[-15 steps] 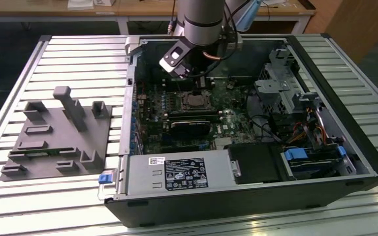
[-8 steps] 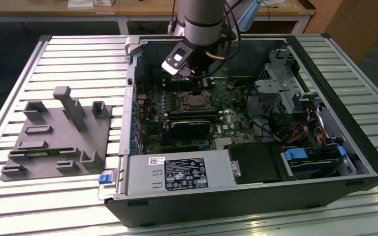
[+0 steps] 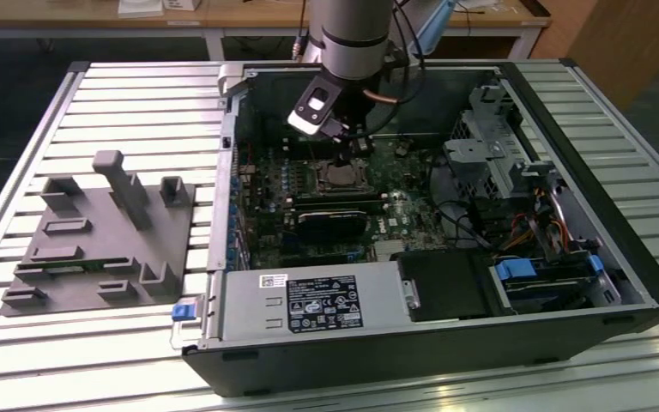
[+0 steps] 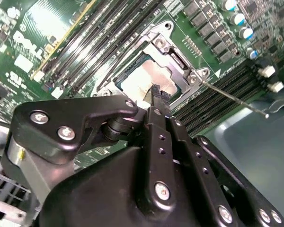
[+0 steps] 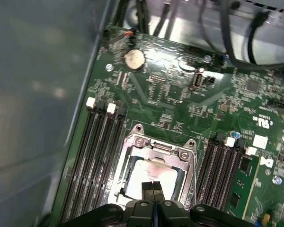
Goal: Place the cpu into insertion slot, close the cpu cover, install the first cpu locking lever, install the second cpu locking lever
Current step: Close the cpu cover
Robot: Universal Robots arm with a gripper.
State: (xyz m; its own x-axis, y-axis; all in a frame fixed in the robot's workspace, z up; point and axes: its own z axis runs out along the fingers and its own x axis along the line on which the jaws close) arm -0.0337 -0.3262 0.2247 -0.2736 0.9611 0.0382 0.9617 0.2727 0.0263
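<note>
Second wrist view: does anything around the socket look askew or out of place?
One thing: a thin locking lever juts out from a corner of the cpu cover, slanting over the memory slots instead of lying along the frame. The cpu sits flat inside the window, its top patchy. The claw is shut above it.

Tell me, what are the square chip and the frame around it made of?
The cpu looks topped with dull silver-brown metal, matte and smudged. The cpu cover seems to be bare grey metal: its edges glint in the light.
</note>
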